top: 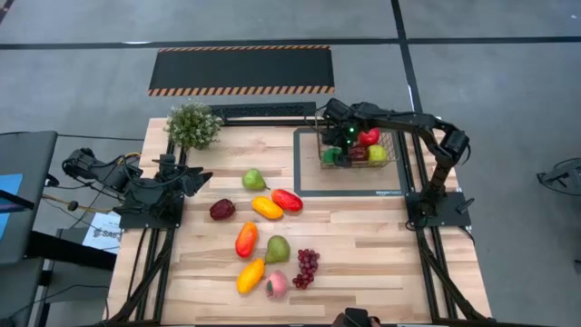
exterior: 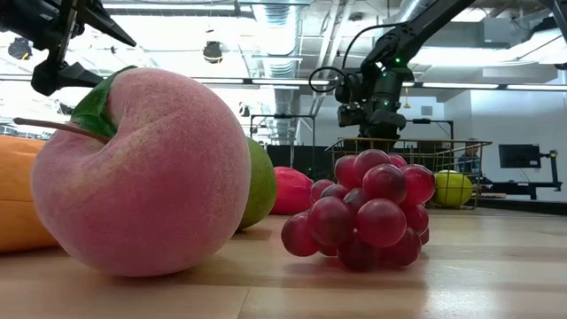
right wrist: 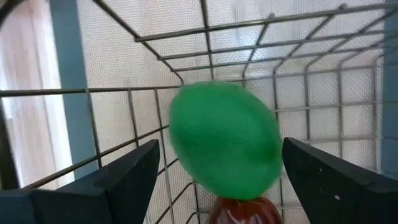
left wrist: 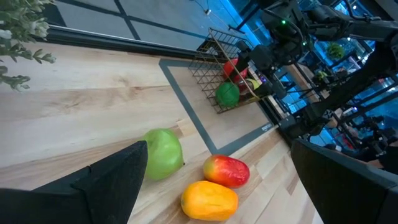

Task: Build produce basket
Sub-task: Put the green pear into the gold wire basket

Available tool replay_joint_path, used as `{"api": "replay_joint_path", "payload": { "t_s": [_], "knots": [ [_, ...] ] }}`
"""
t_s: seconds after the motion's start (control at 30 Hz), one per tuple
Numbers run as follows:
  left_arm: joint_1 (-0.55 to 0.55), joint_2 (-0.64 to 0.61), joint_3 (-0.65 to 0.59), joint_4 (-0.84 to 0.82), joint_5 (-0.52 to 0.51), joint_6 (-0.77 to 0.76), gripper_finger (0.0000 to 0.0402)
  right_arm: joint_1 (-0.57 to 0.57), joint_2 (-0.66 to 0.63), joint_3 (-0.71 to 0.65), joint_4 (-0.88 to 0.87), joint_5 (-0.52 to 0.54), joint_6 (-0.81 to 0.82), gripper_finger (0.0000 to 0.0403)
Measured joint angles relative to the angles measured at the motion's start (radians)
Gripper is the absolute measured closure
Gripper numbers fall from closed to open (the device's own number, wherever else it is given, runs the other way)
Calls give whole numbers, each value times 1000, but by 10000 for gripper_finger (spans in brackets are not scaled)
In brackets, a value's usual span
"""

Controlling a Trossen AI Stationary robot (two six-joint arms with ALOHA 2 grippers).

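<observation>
Wooden table (top: 381, 245): bare boards open along its right side; loose produce grouped at centre. Grey-framed mat (top: 307, 177): carries the wire basket (top: 392, 162), dark mesh, see-through sides. Right gripper (top: 338, 136): above the basket's left end, fingers (right wrist: 124, 177) spread, holding nothing. Lime (right wrist: 225, 142): smooth green oval, between and just beyond the fingertips, against the mesh wall, beside a dark red piece (right wrist: 244, 211). Left gripper (top: 195, 179): fingers released, at the table's left edge, green pear (left wrist: 163, 152) just beyond

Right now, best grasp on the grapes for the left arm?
Probably from straight above, fingers closing across the narrower width of the grapes. The cluster lies flat and elongated on the table, lumpy, with no stem visible. The peach sits close on one side, so keep the fingers clear of it. The left gripper waits by the plant.
</observation>
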Motion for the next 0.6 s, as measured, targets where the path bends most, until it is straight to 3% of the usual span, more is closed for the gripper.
{"api": "replay_joint_path", "payload": {
  "t_s": [0.2,0.4,0.6],
  "knots": [
    [0,0,0,0,0,0,17,0,-1,104,-103,3,8,51],
    [0,0,0,0,2,1,17,29,-1,304,-286,-6,95,55],
    [0,0,0,0,33,1,17,147,-2,457,-388,-154,269,55]
  ]
}}
